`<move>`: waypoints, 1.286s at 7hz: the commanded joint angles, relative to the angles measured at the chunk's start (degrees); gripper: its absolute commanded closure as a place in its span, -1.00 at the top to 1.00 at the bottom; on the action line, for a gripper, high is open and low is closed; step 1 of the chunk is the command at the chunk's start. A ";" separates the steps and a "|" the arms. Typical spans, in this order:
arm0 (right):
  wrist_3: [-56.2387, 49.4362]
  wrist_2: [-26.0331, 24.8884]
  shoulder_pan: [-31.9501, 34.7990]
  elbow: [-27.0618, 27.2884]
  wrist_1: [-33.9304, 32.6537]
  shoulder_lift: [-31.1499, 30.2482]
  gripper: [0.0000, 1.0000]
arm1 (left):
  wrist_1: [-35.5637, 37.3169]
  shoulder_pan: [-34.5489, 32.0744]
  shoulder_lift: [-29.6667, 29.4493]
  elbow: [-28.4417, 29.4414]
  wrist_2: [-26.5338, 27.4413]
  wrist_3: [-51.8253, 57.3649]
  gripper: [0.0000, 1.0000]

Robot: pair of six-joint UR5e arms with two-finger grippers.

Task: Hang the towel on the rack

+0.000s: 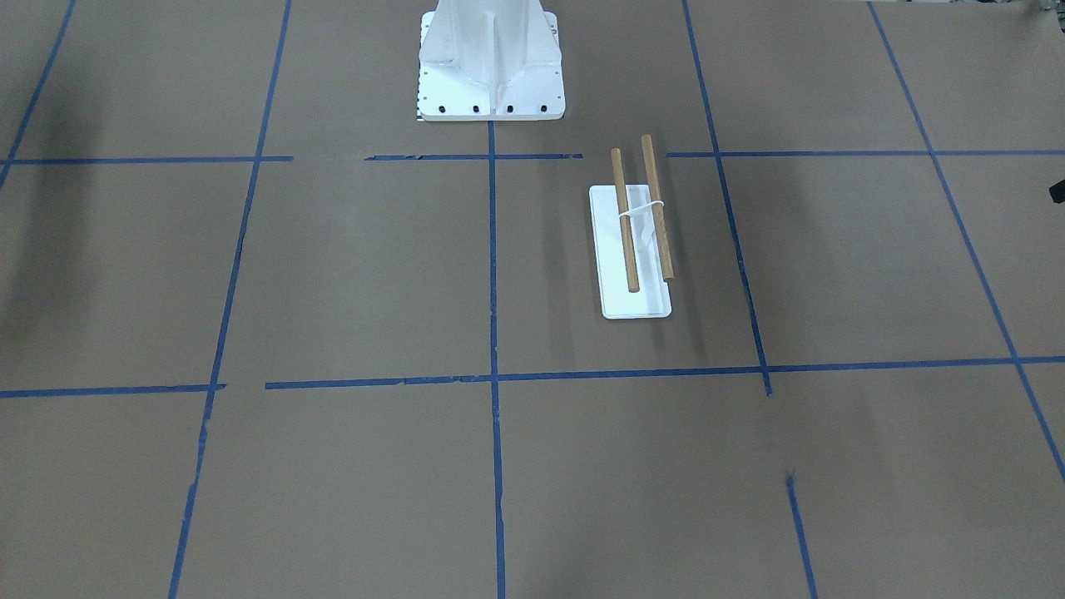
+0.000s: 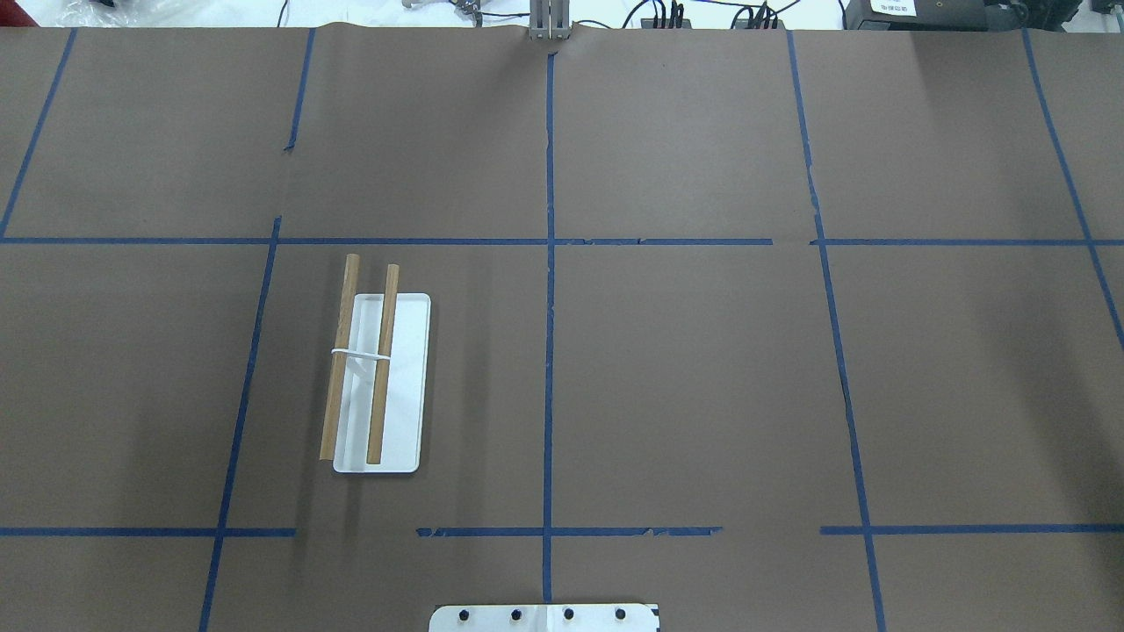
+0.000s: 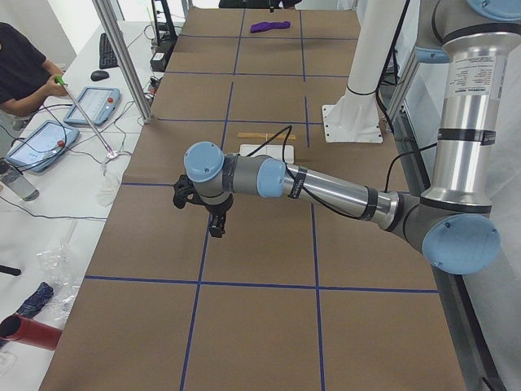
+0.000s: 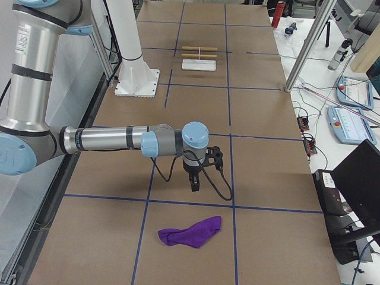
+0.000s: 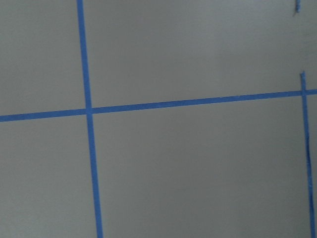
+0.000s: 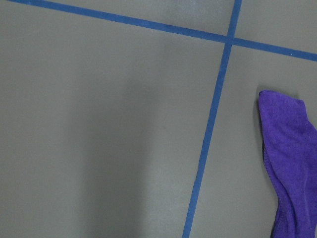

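The rack (image 2: 399, 386) stands on the table on my left side: a white base plate with two wooden dowels and nothing on them. It also shows in the front view (image 1: 645, 295), the left view (image 3: 264, 140) and the right view (image 4: 199, 59). The purple towel (image 4: 190, 231) lies crumpled on the paper at the table's right end, and also shows in the right wrist view (image 6: 290, 163) and the left view (image 3: 270, 26). My right gripper (image 4: 195, 181) hangs above the table just short of the towel. My left gripper (image 3: 216, 224) hangs above bare paper, apart from the rack. Both are open.
The white bolted robot pedestal (image 1: 491, 66) stands at the table's robot side, also in the overhead view (image 2: 544, 617). Blue tape lines cross the brown paper. An operator (image 3: 20, 69), tablets and aluminium posts (image 4: 306, 50) stand along the far edge.
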 commanded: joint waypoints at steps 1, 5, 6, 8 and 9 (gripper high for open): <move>0.05 -2.50 -0.26 -8.69 2.00 3.62 1.00 | -0.09 0.31 0.04 -0.17 -0.69 -0.10 1.00; 0.84 -2.61 -0.18 -27.30 17.83 6.23 0.80 | -0.09 0.40 0.22 -0.35 -0.87 -0.10 1.00; 0.58 -2.09 -0.17 -25.91 17.93 2.03 0.77 | -0.09 0.40 0.31 -0.35 -0.87 -0.10 1.00; 0.40 -1.82 -0.26 -25.72 17.93 -0.82 0.69 | -0.09 0.40 0.31 -0.35 -0.96 -0.10 1.00; 0.23 -2.25 -0.35 -26.59 17.75 -1.96 0.57 | -0.18 0.40 0.31 -0.09 -0.96 -0.10 1.00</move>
